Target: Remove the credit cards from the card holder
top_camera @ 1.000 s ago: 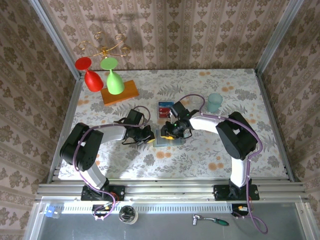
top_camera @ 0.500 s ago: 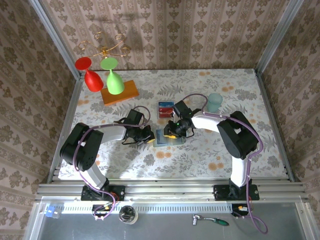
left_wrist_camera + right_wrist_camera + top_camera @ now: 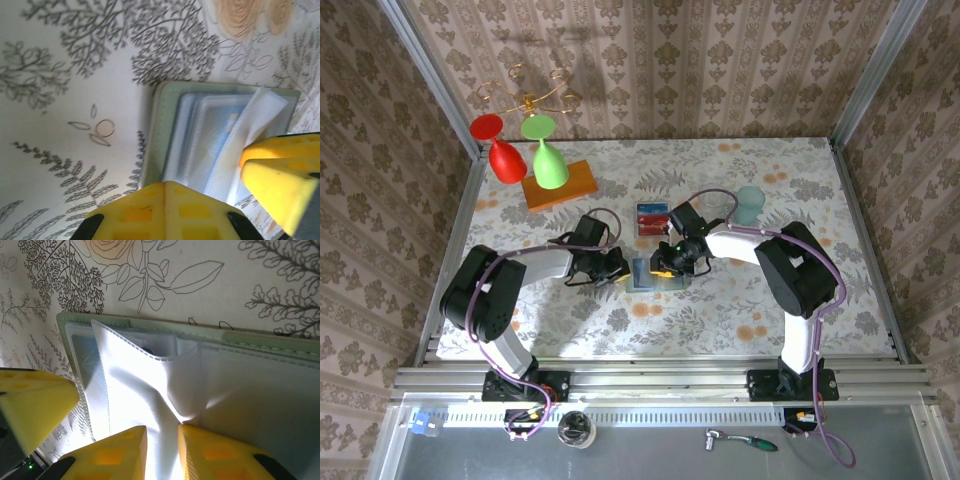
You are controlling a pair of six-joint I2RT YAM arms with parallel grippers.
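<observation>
Right claw (image 3: pixel 161 440) closing on a clear sleeve (image 3: pixel 150 385) of the open card holder (image 3: pixel 165 329); left claw (image 3: pixel 165 189) pressed together at the holder's near edge.
The card holder is laid open on the table (image 3: pixel 740 300) between the two claws, and a pale blue card (image 3: pixel 220 127) is seen inside its pockets. A red and a blue card (image 3: pixel 650 218) lie just beyond it, already out. The step in hand is judged to be the opening of a pocket so that a remaining card can be reached. For the next move, the sleeve would have to be held lifted and the holder steadied while the card's edge is gripped and drawn out along the pocket.
</observation>
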